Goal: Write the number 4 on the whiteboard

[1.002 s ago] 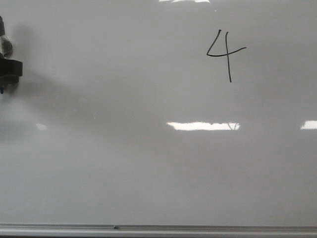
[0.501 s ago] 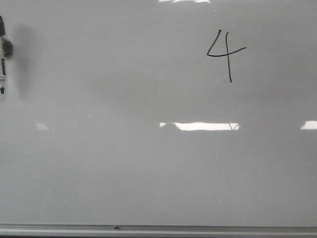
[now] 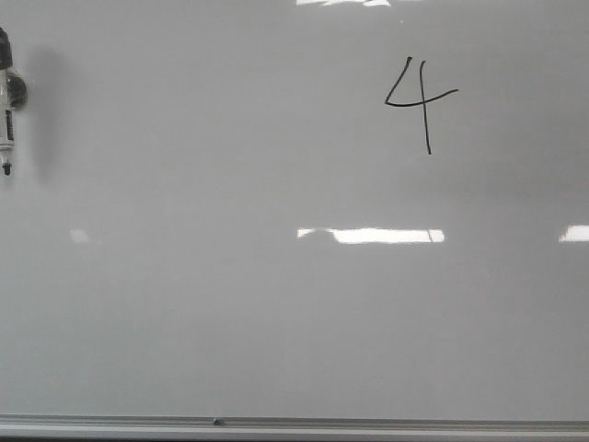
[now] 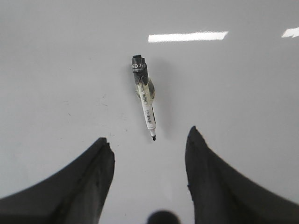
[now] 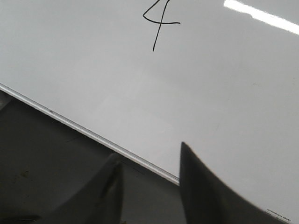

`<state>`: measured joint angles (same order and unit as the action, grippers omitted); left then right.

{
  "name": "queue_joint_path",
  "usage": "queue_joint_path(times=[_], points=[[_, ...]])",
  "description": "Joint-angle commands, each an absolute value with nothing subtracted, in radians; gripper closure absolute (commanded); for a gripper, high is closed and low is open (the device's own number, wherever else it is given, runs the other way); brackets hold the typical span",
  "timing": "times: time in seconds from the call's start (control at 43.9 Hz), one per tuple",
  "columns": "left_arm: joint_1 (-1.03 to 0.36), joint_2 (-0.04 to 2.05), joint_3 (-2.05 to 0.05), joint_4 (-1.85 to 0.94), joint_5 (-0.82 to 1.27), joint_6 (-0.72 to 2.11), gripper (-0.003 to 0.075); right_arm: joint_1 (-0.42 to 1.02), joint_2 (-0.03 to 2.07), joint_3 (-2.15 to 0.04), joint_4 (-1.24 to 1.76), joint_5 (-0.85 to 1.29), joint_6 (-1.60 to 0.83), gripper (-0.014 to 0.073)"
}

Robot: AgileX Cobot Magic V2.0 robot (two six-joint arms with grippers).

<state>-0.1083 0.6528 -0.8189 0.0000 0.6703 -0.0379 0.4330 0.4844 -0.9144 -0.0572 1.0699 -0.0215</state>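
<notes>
Front view: the number 4 (image 3: 419, 99) finished in thin black strokes high on the whiteboard (image 3: 276, 322), slanted stroke, curved crossbar and straight stem all joined; no arm in sight here, only a marker (image 3: 6, 101) lying at the board's far left edge, tip toward the frame strip (image 3: 294, 425).

Left wrist view: left gripper (image 4: 149, 144) hanging above the board with jaws part open and nothing between them. Marker (image 4: 144, 97) just ahead of the fingertips, clear of both, uncapped tip pointing back into the gap, dark end away. Probably laid down flat there on purpose, well apart from the digit, so the wet ink stays unsmeared and the pen cannot roll over the writing. Wrist tilted moderately down at the surface, fingers symmetrical either side of the pen's line.

Right wrist view: right gripper (image 5: 152, 161) also parted and empty, held over the board's near frame, one finger above the dark surface off the board, the other above the white. Digit (image 5: 159, 21) far ahead of these fingertips, beyond a wide stretch of bare board. Pose oblique to the frame, apparently parked out of the way.

Judged from the lie of things: writing done, pen released.
</notes>
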Motion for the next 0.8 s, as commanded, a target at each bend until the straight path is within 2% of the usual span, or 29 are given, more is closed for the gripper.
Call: queue_joint_path(times=[0.0,0.159,0.25,0.774], points=[[-0.105,0.648,-0.85,0.0,0.62,-0.035,0.0428,0.426,0.489,-0.939,-0.08,1.006,-0.018,0.0445],[-0.105,0.648,-0.85,0.0,0.614,-0.014,0.0636,0.426,0.489,-0.939,-0.08,1.006,-0.018,0.0671],[-0.105,0.648,-0.85,0.0,0.604,-0.014,0.0739,0.426,0.489,-0.939,-0.08,1.001,-0.018,0.0663],[-0.105,0.648,-0.85,0.0,0.605,-0.014,0.0741,0.426,0.489,-0.939,-0.08,1.009,-0.018,0.0665]])
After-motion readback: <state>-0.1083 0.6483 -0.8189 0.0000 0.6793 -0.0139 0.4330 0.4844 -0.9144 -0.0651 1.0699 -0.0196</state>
